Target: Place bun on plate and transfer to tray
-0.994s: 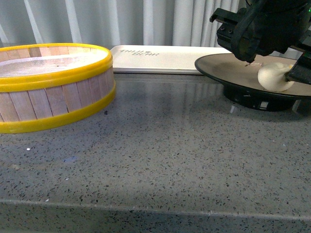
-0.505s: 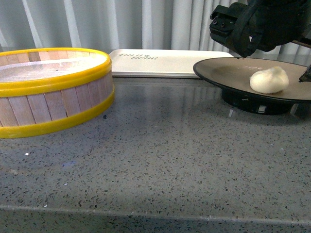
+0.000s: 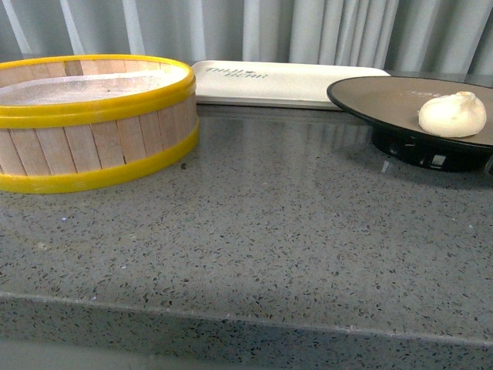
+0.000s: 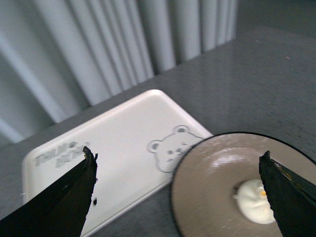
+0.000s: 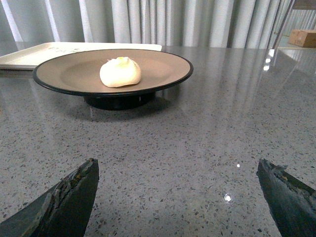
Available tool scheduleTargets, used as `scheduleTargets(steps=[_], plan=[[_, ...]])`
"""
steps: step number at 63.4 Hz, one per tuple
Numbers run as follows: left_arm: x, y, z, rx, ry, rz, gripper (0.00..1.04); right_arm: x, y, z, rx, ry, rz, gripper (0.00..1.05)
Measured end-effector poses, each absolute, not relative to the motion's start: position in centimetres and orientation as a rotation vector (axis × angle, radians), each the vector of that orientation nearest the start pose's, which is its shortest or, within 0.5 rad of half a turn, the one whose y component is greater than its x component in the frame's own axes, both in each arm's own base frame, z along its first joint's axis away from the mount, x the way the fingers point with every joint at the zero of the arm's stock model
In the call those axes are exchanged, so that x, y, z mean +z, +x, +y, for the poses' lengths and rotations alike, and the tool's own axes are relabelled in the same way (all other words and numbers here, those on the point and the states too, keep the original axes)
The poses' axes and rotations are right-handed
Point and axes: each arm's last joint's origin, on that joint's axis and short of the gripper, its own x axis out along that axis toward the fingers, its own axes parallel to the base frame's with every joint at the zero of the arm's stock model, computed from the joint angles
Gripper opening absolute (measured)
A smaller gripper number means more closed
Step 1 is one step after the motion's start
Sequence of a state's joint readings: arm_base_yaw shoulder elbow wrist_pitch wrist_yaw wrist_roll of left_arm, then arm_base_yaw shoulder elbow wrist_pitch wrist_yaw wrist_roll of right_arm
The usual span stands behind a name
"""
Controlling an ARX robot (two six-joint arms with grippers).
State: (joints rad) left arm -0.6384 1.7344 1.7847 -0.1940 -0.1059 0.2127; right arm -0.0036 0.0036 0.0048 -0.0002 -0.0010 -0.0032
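The right hand (image 5: pixel 177 170) and the left hand (image 4: pixel 176 154) are both spread wide and empty. The arm has cleared off the plate (image 3: pixel 385 96), leaving the bun (image 3: pixel 452 114) resting there on the desk (image 3: pixel 269 254). Moving the plate to the tray (image 3: pixel 285 81) behind it looks next.

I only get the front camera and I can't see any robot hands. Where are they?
Observer: The left hand hangs open above the tray and the plate, looking down on them.
Operator: And the other hand?
Observer: The right hand is open too. It is low over the counter, facing the plate with the bun on it.
Operator: Is there anything on the tray that I can't see?
Observer: Yes, a bear face is pressed into it, right beside the plate's rim.
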Motion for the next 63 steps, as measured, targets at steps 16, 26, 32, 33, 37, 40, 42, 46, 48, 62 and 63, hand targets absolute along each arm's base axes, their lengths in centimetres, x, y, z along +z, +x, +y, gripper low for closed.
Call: scheduleTargets(steps=[16,26,32,33,37,40,42,46,48,62,63], plan=[[42.1,29.2,-12.3,-0.413,0.213,0.051,0.98,16.5,9.8,0.0,-0.003,-0.003,-0.001,0.96],[38.5,25.1,-3.9,-0.038,0.044,-0.059,0.71,16.5,9.8,0.0,-0.003,-0.003,-0.001,0.96],[34.0,22.0,-0.6,-0.003,0.018,-0.048,0.51,16.5,9.8,0.0,-0.003,-0.003,-0.001,0.96],[33.1,21.5,-0.4,0.003,0.016,-0.041,0.48,16.5,9.8,0.0,-0.002,-0.003,-0.001,0.96],[30.3,20.1,0.0,0.011,0.012,-0.014,0.35,16.5,9.8,0.0,-0.003,-0.003,-0.001,0.96],[28.2,19.0,0.0,0.002,0.009,0.001,0.23,16.5,9.8,0.0,-0.003,-0.003,-0.001,0.96],[27.3,18.6,0.0,-0.001,0.007,0.003,0.16,16.5,9.8,0.0,-0.003,-0.003,-0.001,0.96],[25.8,17.7,-0.1,-0.003,-0.001,0.002,0.04,16.5,9.8,0.0,-0.003,-0.003,-0.001,0.96],[25.5,17.5,-0.1,-0.003,0.001,0.002,0.04,16.5,9.8,0.0,-0.003,-0.003,-0.001,0.96],[22.4,15.7,0.0,-0.002,-0.002,0.009,0.04,16.5,9.8,0.0,-0.003,-0.003,-0.001,0.96],[22.2,15.6,0.0,-0.002,-0.002,0.009,0.04,16.5,9.8,0.0,-0.003,-0.003,-0.001,0.96]])
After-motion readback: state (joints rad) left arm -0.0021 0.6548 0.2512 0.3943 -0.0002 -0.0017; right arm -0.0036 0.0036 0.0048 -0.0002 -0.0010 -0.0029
